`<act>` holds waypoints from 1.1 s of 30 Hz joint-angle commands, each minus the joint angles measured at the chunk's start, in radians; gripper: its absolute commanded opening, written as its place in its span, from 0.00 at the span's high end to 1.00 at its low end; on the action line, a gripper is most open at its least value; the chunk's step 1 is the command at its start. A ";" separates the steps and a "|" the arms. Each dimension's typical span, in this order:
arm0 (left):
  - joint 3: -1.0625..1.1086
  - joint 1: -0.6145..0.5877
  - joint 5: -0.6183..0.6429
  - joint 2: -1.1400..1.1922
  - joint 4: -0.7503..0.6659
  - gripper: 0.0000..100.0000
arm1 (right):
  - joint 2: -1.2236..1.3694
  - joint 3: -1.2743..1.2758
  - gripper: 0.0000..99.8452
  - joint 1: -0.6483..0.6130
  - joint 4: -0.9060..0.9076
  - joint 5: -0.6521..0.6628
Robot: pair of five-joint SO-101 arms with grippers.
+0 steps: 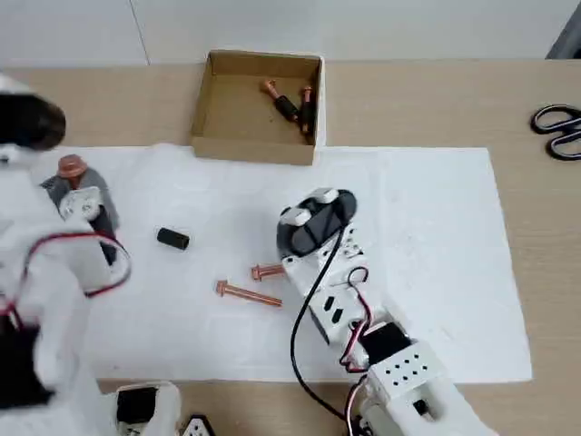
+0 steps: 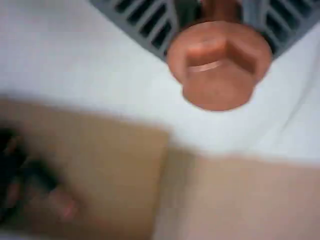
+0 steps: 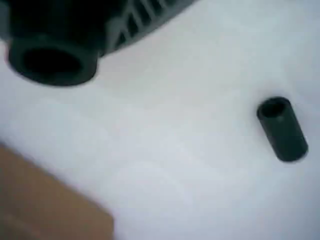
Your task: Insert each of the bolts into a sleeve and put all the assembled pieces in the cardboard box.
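My left gripper [image 1: 74, 182] hangs at the left edge of the white sheet, shut on a copper bolt [image 1: 71, 166] whose head [image 2: 220, 65] sticks out past the grey fingers [image 2: 140, 17]. My right gripper [image 1: 313, 216] is over the middle of the sheet, shut on a black sleeve [image 3: 52, 59] with its open end showing. A loose black sleeve [image 1: 172, 239] [image 3: 282, 129] lies on the sheet between the arms. Two loose copper bolts [image 1: 268, 271] [image 1: 247, 293] lie just left of the right arm. The cardboard box [image 1: 207, 104] at the back holds two assembled pieces [image 1: 295, 104].
The white sheet [image 1: 436, 236] covers most of the wooden table [image 1: 408, 100]. Black scissors [image 1: 558, 130] lie at the far right edge. The right arm's body and cables [image 1: 363, 336] stretch toward the front edge.
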 commanded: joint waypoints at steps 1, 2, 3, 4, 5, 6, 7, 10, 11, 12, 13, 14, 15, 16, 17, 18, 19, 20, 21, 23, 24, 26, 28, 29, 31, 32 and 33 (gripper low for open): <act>0.237 0.120 0.133 -0.222 -0.238 0.99 | -0.031 -0.018 0.99 -0.042 -0.166 0.005; 0.334 0.160 0.150 -0.287 -0.308 0.99 | -0.044 0.003 0.99 -0.053 -0.214 0.006; 0.433 0.190 0.153 -0.351 -0.385 0.99 | -0.059 0.028 0.99 -0.058 -0.249 0.009; 0.536 0.212 0.155 -0.417 -0.474 0.99 | -0.076 0.054 0.99 -0.059 -0.274 0.011; 0.631 0.230 0.155 -0.482 -0.566 0.99 | -0.096 0.080 0.99 -0.059 -0.289 0.011; 0.723 0.247 0.157 -0.546 -0.660 0.99 | -0.117 0.104 0.99 -0.056 -0.294 0.012; 0.808 0.261 0.157 -0.605 -0.752 0.99 | -0.140 0.124 0.99 -0.054 -0.295 0.012; 0.990 0.322 0.157 -0.750 -0.974 0.99 | -0.225 0.176 0.99 -0.054 -0.295 0.054; 1.032 0.351 0.157 -0.783 -1.025 0.99 | -0.255 0.192 0.99 -0.054 -0.295 0.081; 1.063 0.384 0.157 -0.801 -1.059 0.99 | -0.286 0.207 0.99 -0.054 -0.295 0.106; 1.087 0.420 0.157 -0.806 -1.068 0.99 | -0.318 0.224 0.99 -0.054 -0.294 0.132; 1.107 0.453 0.155 -0.804 -1.069 0.99 | -0.351 0.244 0.99 -0.054 -0.291 0.153; 1.124 0.485 0.155 -0.798 -1.069 0.99 | -0.383 0.262 0.99 -0.054 -0.289 0.167; 1.136 0.511 0.155 -0.787 -1.069 0.99 | -0.407 0.265 0.99 -0.053 -0.277 0.172; 1.141 0.534 0.155 -0.773 -1.071 0.99 | -0.438 0.265 0.99 -0.053 -0.254 0.169; 1.141 0.554 0.153 -0.755 -1.073 0.99 | -0.463 0.264 0.99 -0.053 -0.225 0.169; 1.136 0.571 0.140 -0.732 -1.073 0.99 | -0.483 0.264 0.99 -0.053 -0.189 0.167; 1.129 0.585 0.114 -0.706 -1.073 0.99 | -0.506 0.264 0.99 -0.053 -0.151 0.167; 1.119 0.597 0.075 -0.680 -1.073 0.99 | -0.524 0.264 0.99 -0.053 -0.113 0.167; 1.096 0.620 -0.005 -0.631 -1.074 0.99 | -0.562 0.264 0.99 -0.053 -0.064 0.157; 1.082 0.632 -0.032 -0.611 -1.076 0.99 | -0.582 0.264 0.99 -0.053 -0.048 0.137; 1.049 0.657 -0.066 -0.572 -1.076 0.99 | -0.621 0.264 0.99 -0.053 -0.024 0.089; 1.021 0.667 -0.075 -0.542 -1.076 0.99 | -0.651 0.264 0.99 -0.053 0.019 0.061; 1.010 0.667 -0.075 -0.528 -1.077 0.99 | -0.664 0.264 0.99 -0.053 0.044 0.055; 0.998 0.664 -0.075 -0.508 -1.086 0.99 | -0.690 0.264 0.99 -0.053 0.081 0.055; 0.998 0.664 -0.075 -0.503 -1.108 0.99 | -0.702 0.264 0.99 -0.053 0.091 0.055; 0.997 0.664 -0.077 -0.494 -1.134 0.99 | -0.714 0.262 0.99 -0.053 0.097 0.055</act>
